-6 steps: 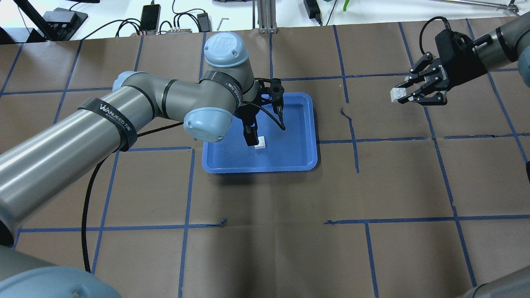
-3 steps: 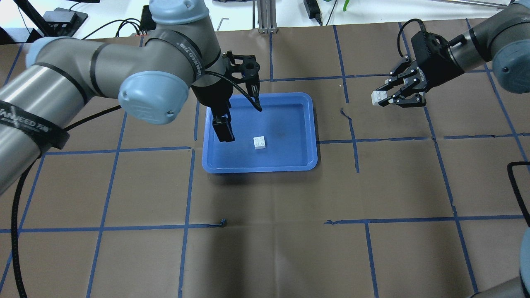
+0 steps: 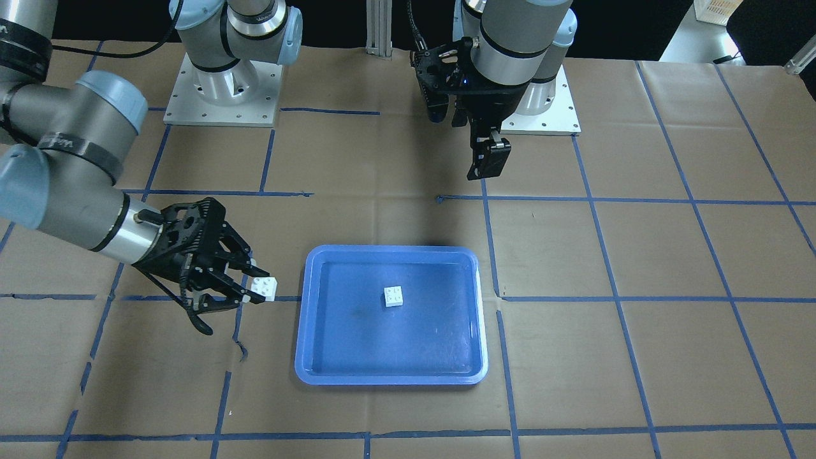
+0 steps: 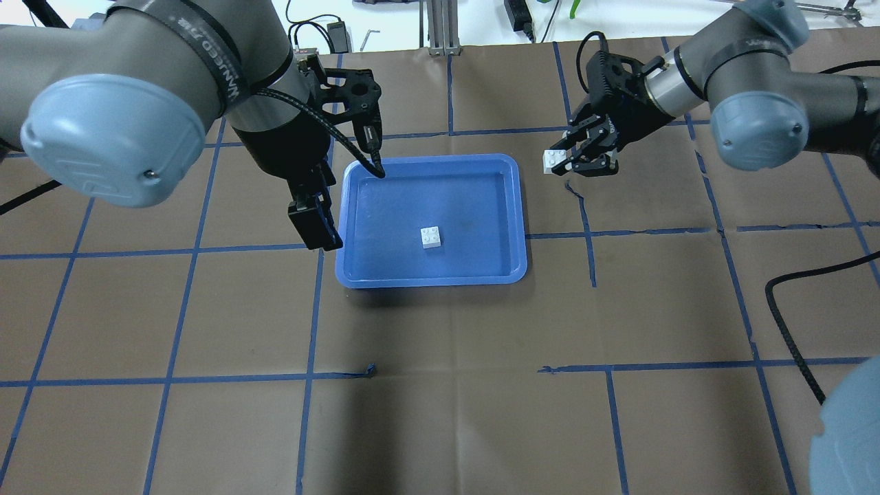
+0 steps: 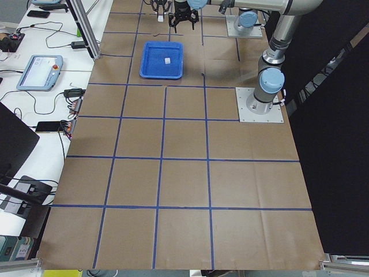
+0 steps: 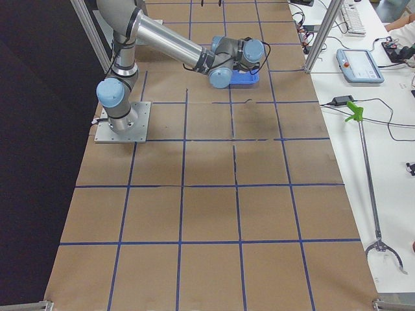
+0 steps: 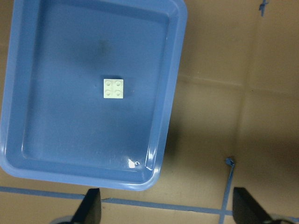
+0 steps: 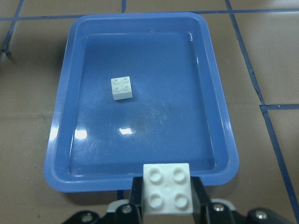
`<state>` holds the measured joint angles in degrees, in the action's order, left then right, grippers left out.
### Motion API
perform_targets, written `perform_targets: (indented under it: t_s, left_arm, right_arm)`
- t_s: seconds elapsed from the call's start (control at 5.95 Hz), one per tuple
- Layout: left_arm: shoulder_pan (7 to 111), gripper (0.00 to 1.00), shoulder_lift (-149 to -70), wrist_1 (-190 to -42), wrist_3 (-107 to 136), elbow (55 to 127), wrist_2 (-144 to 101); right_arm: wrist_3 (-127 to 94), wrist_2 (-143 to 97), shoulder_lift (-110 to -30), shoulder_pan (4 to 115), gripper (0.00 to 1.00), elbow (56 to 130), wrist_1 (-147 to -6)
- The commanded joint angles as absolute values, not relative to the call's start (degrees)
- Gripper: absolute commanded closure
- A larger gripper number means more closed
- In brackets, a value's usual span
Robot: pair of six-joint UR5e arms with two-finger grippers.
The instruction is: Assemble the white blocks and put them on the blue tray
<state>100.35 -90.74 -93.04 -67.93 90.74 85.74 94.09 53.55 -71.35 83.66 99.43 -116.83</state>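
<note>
Tabletop (image 4: 440, 412): right hand (image 4: 562, 163) grips block (image 4: 552, 161).

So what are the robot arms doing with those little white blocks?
They're putting two white blocks together. One block sits alone, studs up, in the blue tray. The right gripper has its jaws shut on the other block, held in the air just beside the tray, not over it. The left gripper hangs at the tray's opposite side, jaws open and empty. The blocks aren't joined yet.
</note>
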Motion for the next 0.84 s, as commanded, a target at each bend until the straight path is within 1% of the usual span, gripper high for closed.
perform_targets:
  t_s: [0.0, 0.17, 0.34, 0.5, 0.67]
  left_arm:
    - [95.57, 0.01, -89.12, -93.16, -59.75, 92.01, 85.96]
    - [92.75, 0.01, -88.95, -93.08, -52.02, 91.41, 86.91]
    - [89.94, 0.01, -88.77, -92.38, -45.94, 90.97, 87.18]
    - [89.91, 0.01, -87.55, -91.59, -35.26, 90.71, 87.45]
    - [90.00, 0.01, -85.71, -90.62, -24.11, 90.70, 87.63]
  right_arm:
    - [79.44, 53.79, -66.48, 91.11, 0.74, 100.90, -132.81]
    - [76.41, 54.49, -62.79, 93.75, 0.74, 101.33, -138.72]
    - [76.38, 54.49, -60.40, 94.21, 0.74, 103.43, -142.61]
    - [76.29, 54.49, -60.38, 94.22, 0.74, 106.41, -145.60]
    - [76.29, 54.32, -60.21, 94.48, 0.74, 107.57, -146.94]
